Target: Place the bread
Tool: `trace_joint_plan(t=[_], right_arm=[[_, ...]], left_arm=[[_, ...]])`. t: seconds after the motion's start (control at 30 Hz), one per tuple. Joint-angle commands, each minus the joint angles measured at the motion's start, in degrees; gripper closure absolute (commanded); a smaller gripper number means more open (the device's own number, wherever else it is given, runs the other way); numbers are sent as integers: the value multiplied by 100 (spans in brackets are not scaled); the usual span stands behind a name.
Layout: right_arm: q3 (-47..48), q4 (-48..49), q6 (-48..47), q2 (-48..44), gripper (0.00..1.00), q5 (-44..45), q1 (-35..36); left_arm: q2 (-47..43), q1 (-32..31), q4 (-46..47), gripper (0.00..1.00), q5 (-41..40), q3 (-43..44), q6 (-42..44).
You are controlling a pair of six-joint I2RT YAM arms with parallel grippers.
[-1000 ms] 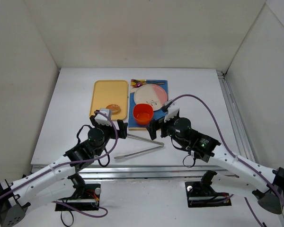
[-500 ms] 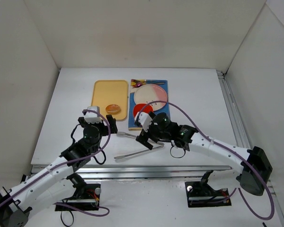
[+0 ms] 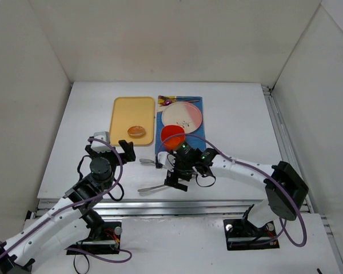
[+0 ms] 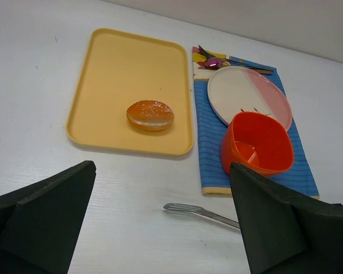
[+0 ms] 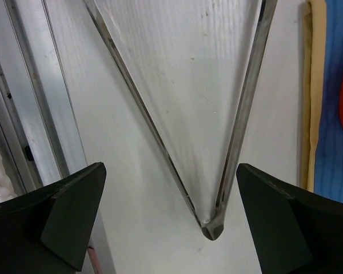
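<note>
Lying on tray (image 4: 103, 74), bread (image 4: 150, 115) beyond spread left gripper (image 4: 163, 171), right gripper (image 5: 171, 168) spread over tongs (image 5: 244, 114)

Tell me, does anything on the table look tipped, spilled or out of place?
Nothing spilled or broken. The metal tongs lie on the bare table in front of the blue mat, apart from the other cutlery; the orange cup may lean slightly.

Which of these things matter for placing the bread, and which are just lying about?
Job: bread, on the yellow tray; tongs, below the open right gripper; plate, possibly the destination.
Probably lying about: orange cup, blue mat, spoon; open left gripper, empty.
</note>
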Motion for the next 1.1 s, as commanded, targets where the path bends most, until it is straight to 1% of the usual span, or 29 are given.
trace_joint_plan(t=[0.0, 0.1, 0.23, 0.43, 0.7, 0.83, 1.07], right_arm=[[358, 13, -304, 121, 2, -290, -50], [464, 13, -410, 253, 2, -369, -147], [508, 21, -585, 332, 2, -694, -313], [543, 21, -682, 709, 2, -941, -586], [543, 135, -718, 1298, 2, -546, -621], [481, 302, -691, 1281, 2, -413, -639], [525, 320, -665, 1360, 2, -343, -621]], left_arm=[[18, 45, 326, 1, -55, 49, -17], [88, 45, 335, 1, -64, 58, 10], [133, 45, 265, 1, -29, 137, 62], [-131, 45, 282, 0, -11, 23, 19], [-403, 45, 300, 1, -12, -74, -43], [-386, 45, 309, 1, 6, -65, -25], [-368, 45, 282, 1, -20, -47, -17]])
